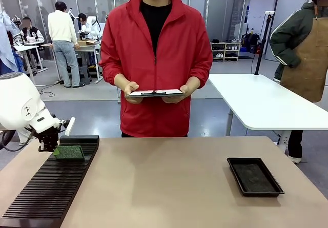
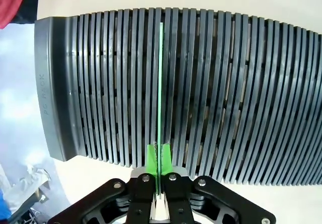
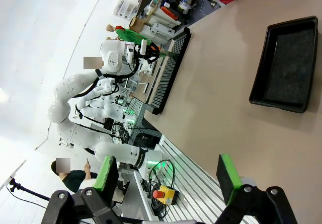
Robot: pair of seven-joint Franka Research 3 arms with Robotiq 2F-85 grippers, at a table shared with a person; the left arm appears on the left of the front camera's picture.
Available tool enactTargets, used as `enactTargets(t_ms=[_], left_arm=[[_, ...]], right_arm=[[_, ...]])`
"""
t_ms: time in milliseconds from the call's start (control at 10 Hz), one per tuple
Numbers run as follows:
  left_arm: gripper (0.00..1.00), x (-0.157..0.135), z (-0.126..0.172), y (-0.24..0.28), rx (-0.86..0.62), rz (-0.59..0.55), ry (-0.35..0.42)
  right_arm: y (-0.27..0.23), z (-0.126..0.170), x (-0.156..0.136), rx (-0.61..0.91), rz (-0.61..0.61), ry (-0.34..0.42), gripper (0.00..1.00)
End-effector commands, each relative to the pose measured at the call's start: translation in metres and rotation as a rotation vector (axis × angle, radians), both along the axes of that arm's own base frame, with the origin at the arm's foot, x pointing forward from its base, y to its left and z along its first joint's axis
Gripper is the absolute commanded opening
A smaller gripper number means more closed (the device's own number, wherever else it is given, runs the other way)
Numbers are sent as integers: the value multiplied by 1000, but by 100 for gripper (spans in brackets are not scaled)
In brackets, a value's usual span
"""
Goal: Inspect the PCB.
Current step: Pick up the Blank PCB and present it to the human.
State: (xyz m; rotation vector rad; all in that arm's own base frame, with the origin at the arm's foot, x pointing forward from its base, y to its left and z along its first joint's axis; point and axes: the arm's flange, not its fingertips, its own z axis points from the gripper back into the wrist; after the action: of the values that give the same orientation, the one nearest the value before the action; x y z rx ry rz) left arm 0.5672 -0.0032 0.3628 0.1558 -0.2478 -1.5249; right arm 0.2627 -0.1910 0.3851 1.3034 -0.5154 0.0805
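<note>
Left claw (image 2: 158, 153) pressed together, pinching the PCB (image 2: 161, 83) by its edge. Board stands on edge, in line with a slot near the far end of the black slotted rack (image 1: 41, 197), left side of the surface (image 1: 164, 187). Can't tell if it's seated. Right claw (image 3: 168, 176) spread, holding nothing, above the surface. Black tray (image 1: 254, 177) at right. Person's hands (image 1: 177, 96) hold a clipboard (image 1: 155, 92).

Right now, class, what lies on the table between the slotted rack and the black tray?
Bare tabletop between the rack and the tray; the front view shows it.
</note>
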Motion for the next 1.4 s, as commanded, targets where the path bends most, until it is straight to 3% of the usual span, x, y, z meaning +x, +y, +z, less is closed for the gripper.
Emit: enactTargets(t_ms=[0,100,300,400,500,600,700,800,1100,1300], left_arm=[[0,4,-1,2,4,23,37],[0,3,3,2,-4,38,37],[0,-13,39,3,26,45,-24],[0,-25,65,5,-31,1,-7],[0,-31,80,10,-85,71,10],[0,-36,88,13,-142,120,68],[0,-43,94,16,-269,234,183],[0,-58,100,21,-491,359,341],[0,-81,79,18,-953,606,491],[0,-74,65,16,-1030,728,510]], right_arm=[[-1,1,0,8,-1,-11,100],[-1,1,0,8,-1,-11,100],[-1,1,0,8,-1,-11,100],[-1,1,0,8,-1,-11,100],[-1,1,0,8,-1,-11,100],[-1,1,0,8,-1,-11,100],[-1,1,0,8,-1,-11,100],[-1,1,0,8,-1,-11,100],[-1,1,0,8,-1,-11,100],[-1,1,0,8,-1,-11,100]])
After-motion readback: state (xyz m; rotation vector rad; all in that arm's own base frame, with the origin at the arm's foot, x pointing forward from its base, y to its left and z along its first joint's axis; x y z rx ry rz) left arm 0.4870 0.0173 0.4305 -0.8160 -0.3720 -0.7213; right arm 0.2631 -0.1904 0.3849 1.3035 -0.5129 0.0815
